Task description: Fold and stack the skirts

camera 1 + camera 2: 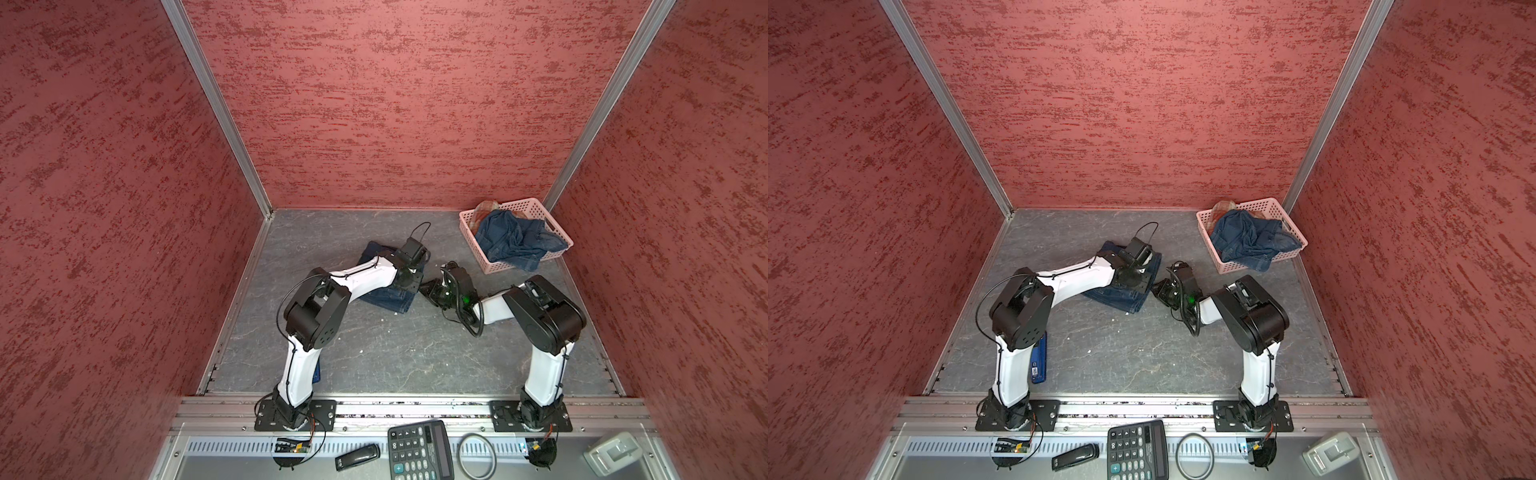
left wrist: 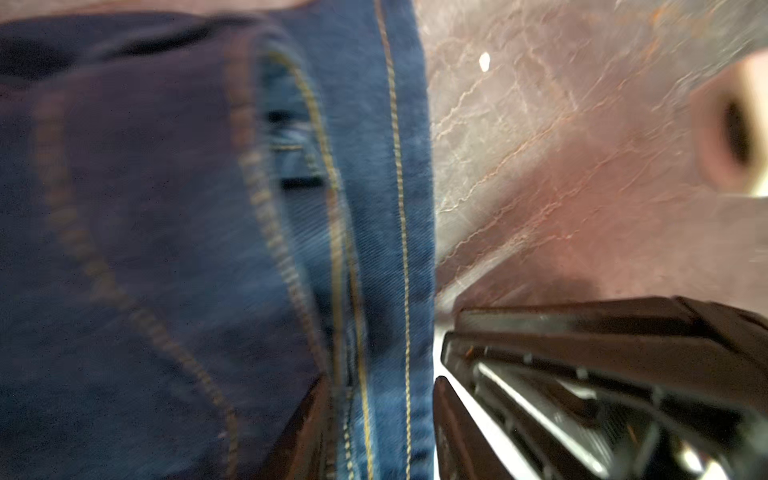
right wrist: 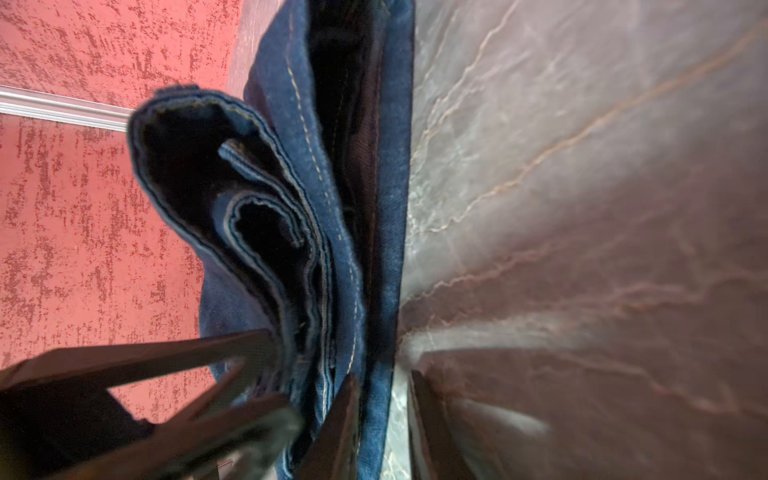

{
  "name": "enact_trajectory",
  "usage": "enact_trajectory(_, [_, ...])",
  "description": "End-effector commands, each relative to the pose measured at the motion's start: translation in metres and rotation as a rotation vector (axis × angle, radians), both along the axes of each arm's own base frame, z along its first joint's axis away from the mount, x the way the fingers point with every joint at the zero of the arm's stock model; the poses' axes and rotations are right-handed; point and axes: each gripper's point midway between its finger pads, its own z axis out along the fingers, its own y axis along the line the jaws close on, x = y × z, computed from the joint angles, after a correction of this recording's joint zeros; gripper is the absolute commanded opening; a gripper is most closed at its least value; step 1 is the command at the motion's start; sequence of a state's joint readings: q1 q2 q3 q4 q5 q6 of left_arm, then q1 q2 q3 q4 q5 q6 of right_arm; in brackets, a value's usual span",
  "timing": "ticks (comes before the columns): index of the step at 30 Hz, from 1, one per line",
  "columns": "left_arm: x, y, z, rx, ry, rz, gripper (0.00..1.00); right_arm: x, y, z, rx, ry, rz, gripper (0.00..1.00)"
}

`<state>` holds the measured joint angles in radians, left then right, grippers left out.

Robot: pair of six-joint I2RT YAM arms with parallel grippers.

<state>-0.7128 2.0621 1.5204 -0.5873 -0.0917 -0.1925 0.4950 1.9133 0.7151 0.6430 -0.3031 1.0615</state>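
A folded denim skirt [image 1: 388, 300] lies on the desk [image 1: 395, 353], the left gripper [image 2: 382, 382] straddling its stitched hem and the right gripper [image 3: 382, 376] narrowly straddling its bottom layer, neither grip certain, while a second denim skirt [image 1: 511, 241] and the plaid skirt [image 1: 486, 208] sit crumpled in the pink basket [image 1: 521, 204].

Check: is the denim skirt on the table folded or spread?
Folded: the denim skirt is a compact bundle; the right wrist view shows several stacked layers.
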Motion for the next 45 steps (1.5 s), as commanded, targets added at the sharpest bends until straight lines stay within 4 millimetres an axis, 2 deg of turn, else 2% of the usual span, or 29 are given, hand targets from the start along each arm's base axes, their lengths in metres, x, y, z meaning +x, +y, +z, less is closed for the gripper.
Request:
enact_trajectory(1, [0.002,0.016,-0.009,0.135,-0.010,0.003,0.42,-0.006,-0.003,-0.004,-0.017,0.020,-0.007,0.24])
enact_trajectory(6, [0.005,0.022,-0.001,0.206,-0.059,0.009,0.43,-0.007,-0.006,-0.002,-0.024,0.014,-0.013,0.24])
enact_trajectory(10, [0.006,0.021,0.015,0.206,-0.120,0.012,0.44,-0.008,-0.008,-0.002,-0.023,0.011,-0.017,0.24])
enact_trajectory(16, [0.006,0.019,0.032,0.221,-0.183,0.003,0.56,-0.011,-0.015,-0.001,-0.035,0.003,-0.033,0.25])
enact_trajectory(18, [0.006,0.022,0.029,0.251,-0.184,0.001,0.61,-0.012,-0.017,-0.001,-0.035,0.001,-0.036,0.25])
enact_trajectory(21, [0.007,0.026,0.026,0.301,-0.194,0.010,0.61,-0.013,-0.019,0.000,-0.033,-0.004,-0.040,0.26])
enact_trajectory(41, [0.002,0.032,-0.017,0.470,-0.127,-0.013,0.58,-0.018,-0.024,0.004,-0.028,-0.012,-0.046,0.26])
enact_trajectory(43, [0.002,0.033,-0.021,0.483,-0.122,-0.013,0.53,-0.018,-0.024,0.004,-0.028,-0.012,-0.045,0.26])
enact_trajectory(45, [0.003,0.034,-0.024,0.485,-0.116,-0.008,0.41,-0.018,-0.024,0.004,-0.031,-0.012,-0.046,0.26])
